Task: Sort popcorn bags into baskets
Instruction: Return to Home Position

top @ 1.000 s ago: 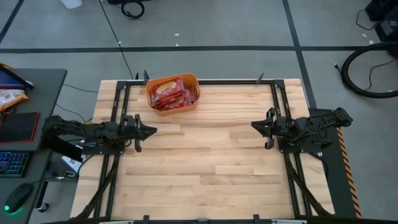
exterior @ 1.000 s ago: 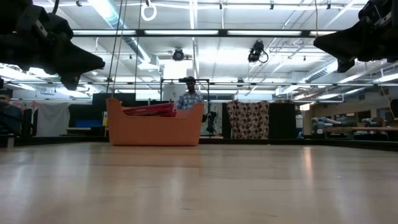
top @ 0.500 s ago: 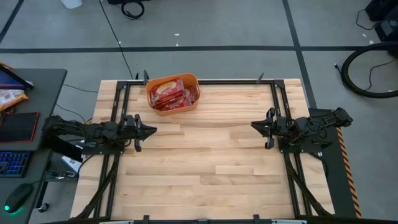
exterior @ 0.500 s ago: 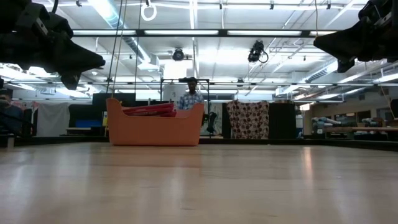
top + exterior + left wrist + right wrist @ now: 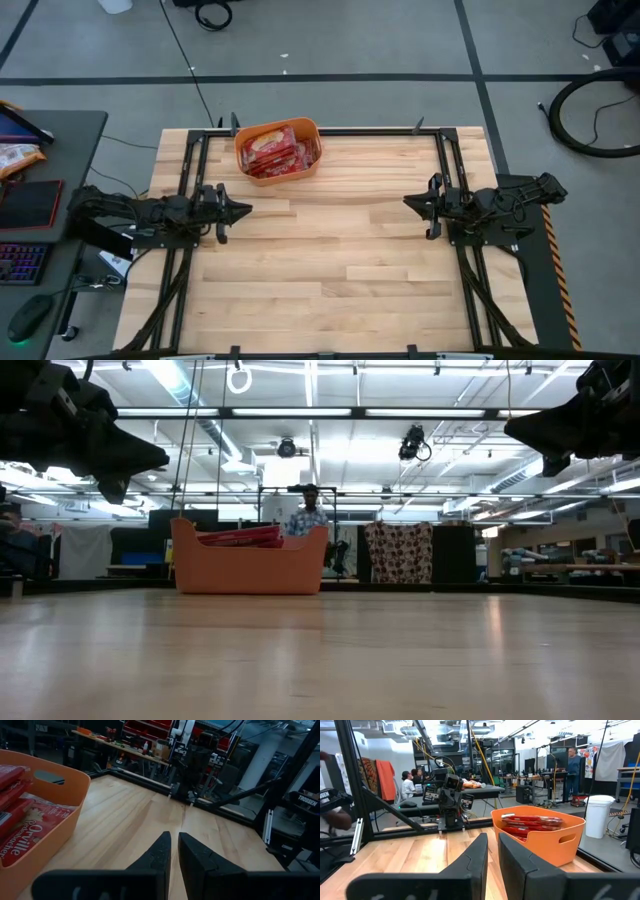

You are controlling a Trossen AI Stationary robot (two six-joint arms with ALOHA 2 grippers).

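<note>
Popcorn bags (image 5: 280,152) in orange tub (image 5: 250,572), apart from left gripper (image 5: 246,209), right gripper (image 5: 407,202); both narrow, empty

Glossy red popcorn bags (image 5: 278,152), plain orange basket (image 5: 240,148), pale wood-grain table (image 5: 340,250).

Rows of ceiling lights (image 5: 310,412) flood the room evenly, so the high view is bright and flat. Under the left gripper (image 5: 243,210) and the right gripper (image 5: 410,203), only faint, soft shadows fall on the table (image 5: 330,260). In the low view both grippers are backlit to near-black shapes. A pale sheen runs across the table below and between them, and its nearest stretch is out of focus. In the left wrist view the fingers (image 5: 160,852) are dark with little detail, and the room ahead of them is dim. The right wrist view is brighter: the ceiling lights ahead blow out to white, and the orange tub (image 5: 540,837) beside the fingers is well lit.
</note>
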